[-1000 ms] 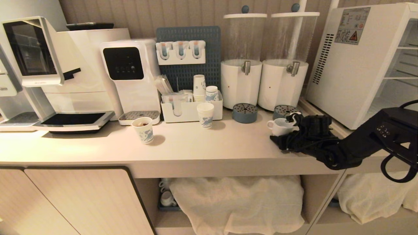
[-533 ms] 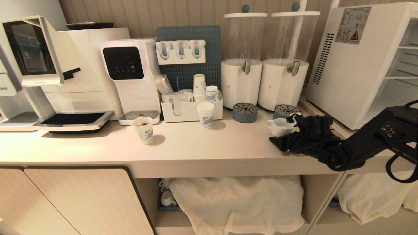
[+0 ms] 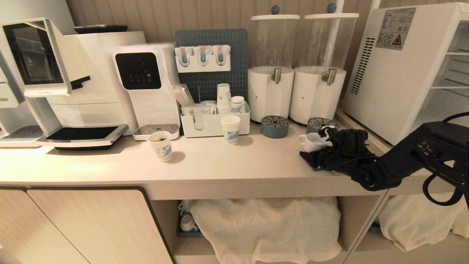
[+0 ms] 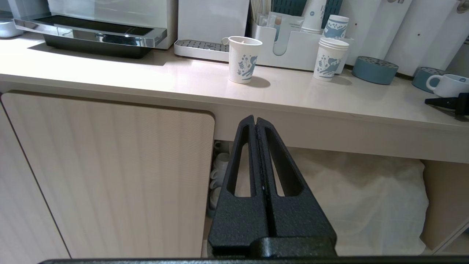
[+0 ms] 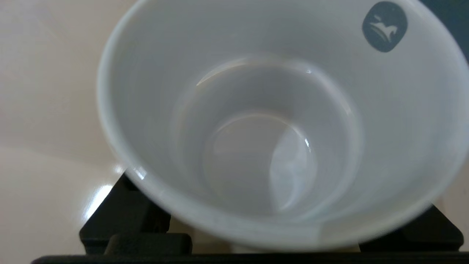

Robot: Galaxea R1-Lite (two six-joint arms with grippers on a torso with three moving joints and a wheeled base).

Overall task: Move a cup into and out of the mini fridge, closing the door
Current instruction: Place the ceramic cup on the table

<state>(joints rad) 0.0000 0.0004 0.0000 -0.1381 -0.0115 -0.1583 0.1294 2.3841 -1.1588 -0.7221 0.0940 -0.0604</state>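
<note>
The cup (image 3: 310, 142), a squat white mug with a loop handle, stands on the counter in front of the right drink dispenser. My right gripper (image 3: 316, 143) reaches in from the right and is open, one finger on each side of the mug. In the right wrist view the cup (image 5: 256, 139) fills the frame, its blue logo on the far wall, and both black fingers show under its rim. The mini fridge (image 3: 399, 73) stands at the right with its wire shelves exposed; the door is out of view. My left gripper (image 4: 255, 119) hangs shut below the counter edge.
Two white drink dispensers (image 3: 271, 93) with blue drip trays (image 3: 274, 126) stand behind the mug. Paper cups (image 3: 160, 146) and a white organizer (image 3: 214, 123) sit mid-counter, coffee machines (image 3: 146, 84) at the left. Towels (image 3: 267, 227) fill the shelf under the counter.
My right arm has crept slightly left, further around the cup, with its jaws a touch wider. The cup has stayed in place and the left arm has not moved.
</note>
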